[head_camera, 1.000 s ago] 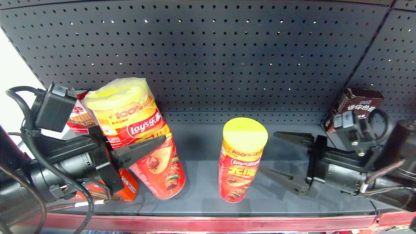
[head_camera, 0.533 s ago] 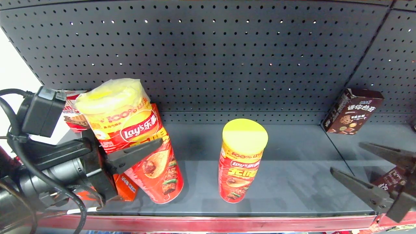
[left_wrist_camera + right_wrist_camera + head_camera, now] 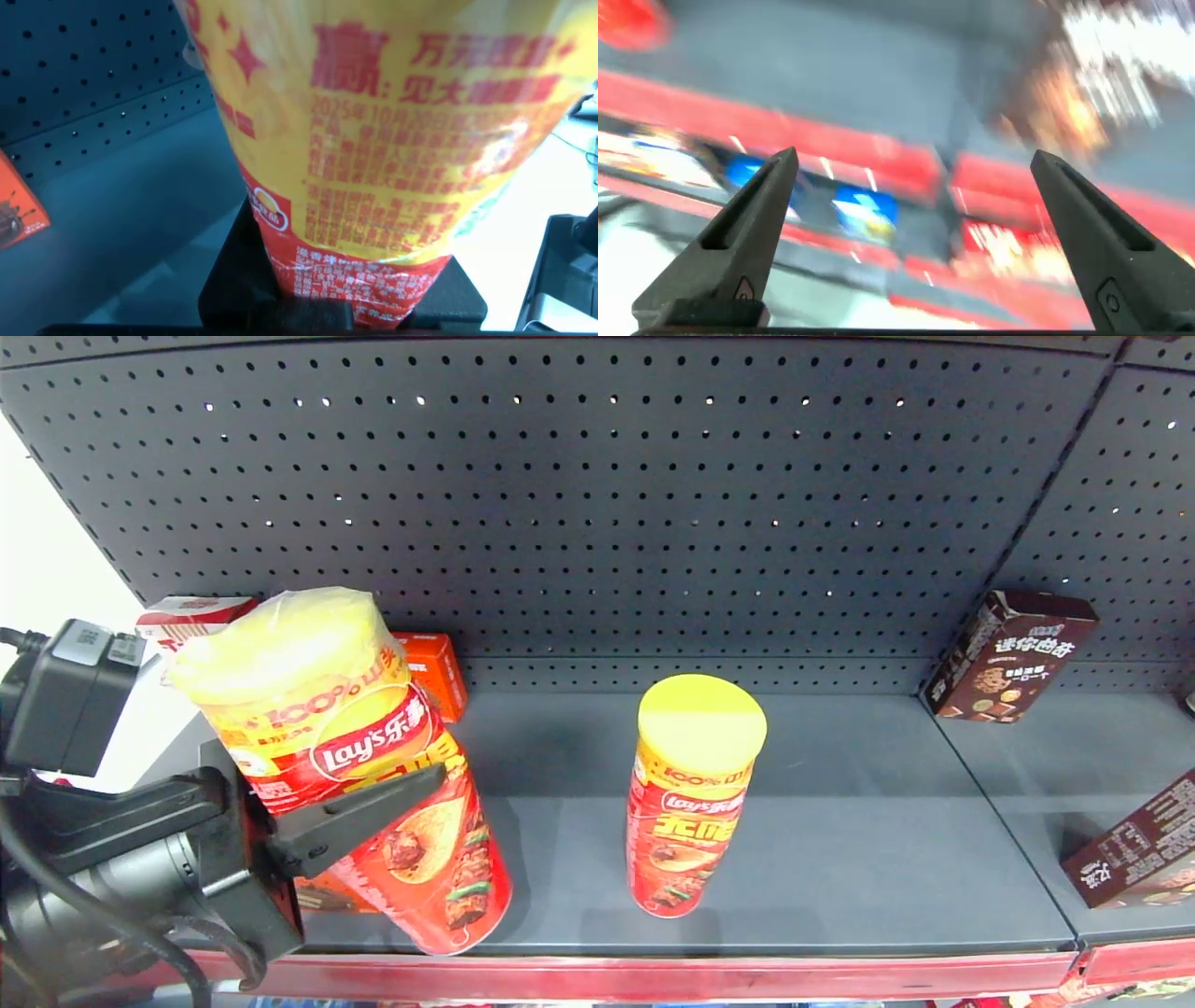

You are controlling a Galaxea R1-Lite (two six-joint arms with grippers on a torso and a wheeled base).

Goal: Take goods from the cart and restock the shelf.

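In the head view my left gripper is shut on a tall red and yellow chips canister. The canister leans over the front left of the grey shelf, its base near the front edge. The left wrist view shows the same canister close up between the fingers. A second, smaller chips canister with a yellow lid stands upright at mid-shelf, apart from both grippers. My right gripper is open with nothing between its fingers, and the shelf's red front edge is blurred beyond it.
Two brown boxes sit in the bay to the right. An orange box and a red-and-white box stand at the back left. The pegboard wall closes the back. Bare shelf lies right of the upright canister.
The right gripper drew back to the right, away from the upright canister, and left the head view. The left gripper shifted left and toward the front edge with its canister.
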